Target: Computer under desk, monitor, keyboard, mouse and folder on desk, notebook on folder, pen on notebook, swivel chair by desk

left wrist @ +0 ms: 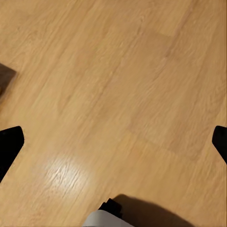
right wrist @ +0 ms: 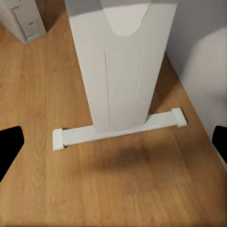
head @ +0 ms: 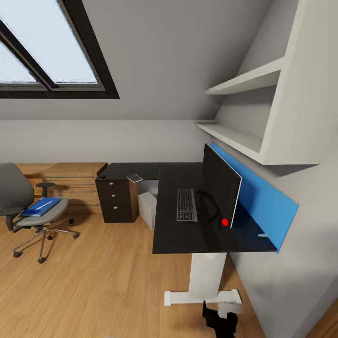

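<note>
Glossy black desk (head: 173,234), slim keyboard (head: 186,205), thin flat monitor (head: 220,184)

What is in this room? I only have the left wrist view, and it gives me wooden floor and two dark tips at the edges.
Observer: A black desk stands ahead by the wall, with a monitor on it.
Operator: Is anything near the monitor?
Observer: A keyboard lies flat on the desk in front of the screen.
Operator: I was told about a blue folder. Where is it?
Observer: The folder lies on the seat of the chair, which stands on the floor away from the desk, at the left of the head view.
</note>
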Robot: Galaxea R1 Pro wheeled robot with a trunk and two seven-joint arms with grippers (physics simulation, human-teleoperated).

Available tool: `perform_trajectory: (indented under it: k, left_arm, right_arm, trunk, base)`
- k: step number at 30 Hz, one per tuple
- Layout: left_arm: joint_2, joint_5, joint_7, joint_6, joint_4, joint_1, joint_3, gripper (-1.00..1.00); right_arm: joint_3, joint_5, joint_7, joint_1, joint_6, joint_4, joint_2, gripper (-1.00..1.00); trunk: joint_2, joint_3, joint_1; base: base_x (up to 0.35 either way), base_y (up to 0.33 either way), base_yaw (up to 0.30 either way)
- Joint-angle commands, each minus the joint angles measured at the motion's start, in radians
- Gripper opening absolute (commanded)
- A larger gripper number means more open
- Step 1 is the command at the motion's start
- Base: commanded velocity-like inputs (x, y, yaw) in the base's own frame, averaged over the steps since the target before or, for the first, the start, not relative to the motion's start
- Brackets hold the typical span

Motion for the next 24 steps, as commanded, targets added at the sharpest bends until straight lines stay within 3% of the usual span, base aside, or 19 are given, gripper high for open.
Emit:
perform_trajectory:
  k: [1, 10, 21, 24]
  left_arm:
    - [0.001, 0.010, 0.005, -0.039, 0.020, -0.002, -0.019, 1.00]
    - [0.001, 0.013, 0.002, -0.098, 0.056, -0.002, -0.037, 1.00]
    - [0.001, 0.015, -0.051, -0.102, 0.058, -0.002, -0.038, 1.00]
    - [0.000, 0.016, -0.058, -0.102, 0.059, -0.002, -0.038, 1.00]
  right_arm:
    - [0.010, -0.007, 0.002, 0.005, -0.010, 0.003, 0.001, 1.00]
    - [0.011, -0.003, 0.024, 0.016, -0.018, 0.004, 0.002, 1.00]
    - [0.008, -0.009, 0.063, 0.022, -0.030, 0.004, -0.003, 1.00]
    - [0.009, -0.008, 0.072, 0.040, -0.083, 0.005, -0.001, 1.00]
  trunk:
    - [-0.002, -0.002, 0.000]
    - [-0.002, -0.002, 0.000]
    - [-0.002, -0.002, 0.000]
    - [-0.002, -0.002, 0.000]
  base:
    - [0.000, 0.000, 0.000]
    - [0.000, 0.037, 0.000]
    - [0.000, 0.293, 0.000]
    - [0.000, 0.330, 0.000]
